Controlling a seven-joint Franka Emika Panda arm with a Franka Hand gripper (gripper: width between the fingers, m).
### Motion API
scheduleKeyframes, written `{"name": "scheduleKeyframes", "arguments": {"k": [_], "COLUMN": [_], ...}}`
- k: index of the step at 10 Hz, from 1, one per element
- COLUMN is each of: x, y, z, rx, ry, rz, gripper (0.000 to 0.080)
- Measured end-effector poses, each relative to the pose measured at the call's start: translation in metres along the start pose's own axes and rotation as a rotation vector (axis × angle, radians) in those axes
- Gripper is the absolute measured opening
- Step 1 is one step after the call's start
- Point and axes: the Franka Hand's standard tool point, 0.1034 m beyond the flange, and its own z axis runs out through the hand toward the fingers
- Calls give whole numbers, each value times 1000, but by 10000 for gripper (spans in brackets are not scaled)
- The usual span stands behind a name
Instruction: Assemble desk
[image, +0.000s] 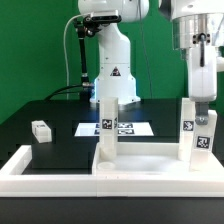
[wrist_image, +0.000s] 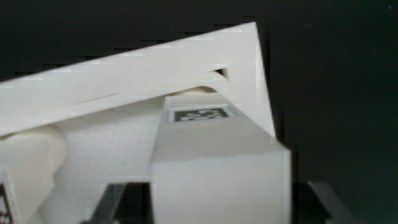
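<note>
The gripper (image: 203, 98) comes down from the upper right of the exterior view, and its two dark fingers are closed on the upper end of the held leg (image: 197, 135). This leg stands upright at the right-hand end of the tabletop (image: 150, 165), with a black-and-white marker facing the camera. The tabletop lies low in the centre-right of the frame, its raised rims up. A second leg (image: 108, 128) stands upright at the tabletop's left end. A loose leg (image: 40, 130) lies on its side on the black table (image: 60, 115) at middle left, well apart from the rest. The marker board (image: 135, 129) lies flat behind the tabletop, in front of the arm's white base (image: 113, 60). A long low white wall (image: 20, 165) crosses the whole width of the lower frame.

In the wrist view the fingers (wrist_image: 121, 205) flank the held leg (wrist_image: 217, 160) close against its sides, and its far end meets a corner of the tabletop (wrist_image: 143, 80)
</note>
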Motion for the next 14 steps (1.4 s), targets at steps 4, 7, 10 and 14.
{"name": "scheduleKeyframes", "arguments": {"k": [4,7,10,14], "x": [-13,-11,-9,-5], "y": [2,7,6,7], "z": [-1,2,3,8], "rx": [85,109,106,97], "ry": [5,21,40,37], "rz": [-345,-605,-900,-1292], "gripper": [619,648,649,649]}}
